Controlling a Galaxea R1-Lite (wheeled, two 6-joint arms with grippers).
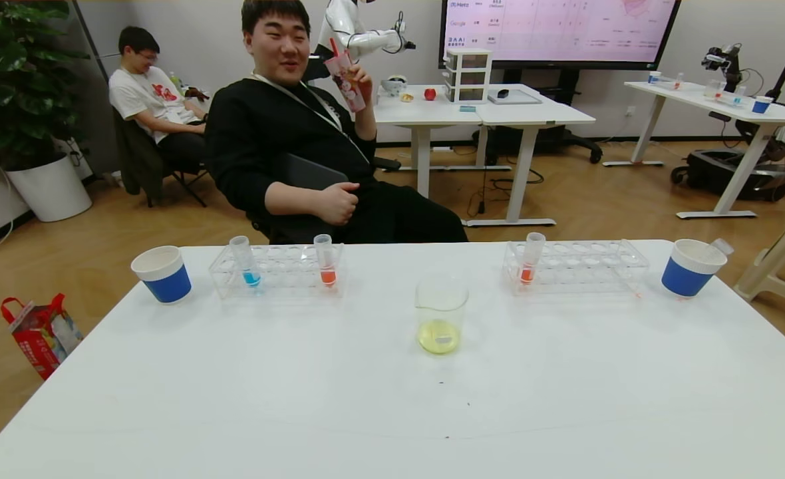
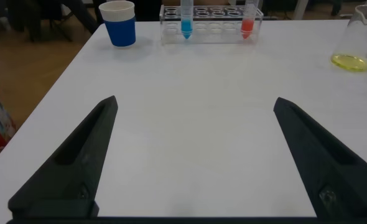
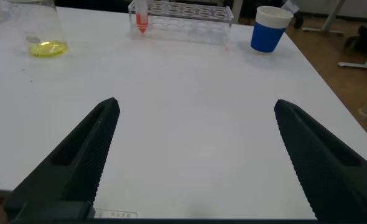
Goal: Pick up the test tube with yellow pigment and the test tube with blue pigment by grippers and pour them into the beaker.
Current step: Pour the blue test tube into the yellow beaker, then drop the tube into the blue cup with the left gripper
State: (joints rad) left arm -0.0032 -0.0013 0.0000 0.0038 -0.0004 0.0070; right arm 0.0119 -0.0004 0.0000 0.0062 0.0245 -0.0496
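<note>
The test tube with blue pigment [image 1: 245, 261] stands upright in the left clear rack [image 1: 286, 269]; it also shows in the left wrist view [image 2: 186, 18]. No tube with yellow liquid is in view. The beaker [image 1: 440, 313] stands mid-table with yellow liquid at its bottom. Neither gripper shows in the head view. My left gripper [image 2: 195, 106] is open and empty over bare table, well short of the left rack. My right gripper [image 3: 196, 107] is open and empty over bare table, with the beaker [image 3: 43, 31] far off to one side.
Orange-red tubes stand in the left rack [image 1: 325, 259] and the right rack [image 1: 531, 258]. Blue-and-white cups stand at the far left [image 1: 162, 273] and far right [image 1: 690, 267]; the right cup holds an empty clear tube [image 1: 722, 246]. A seated man is behind the table.
</note>
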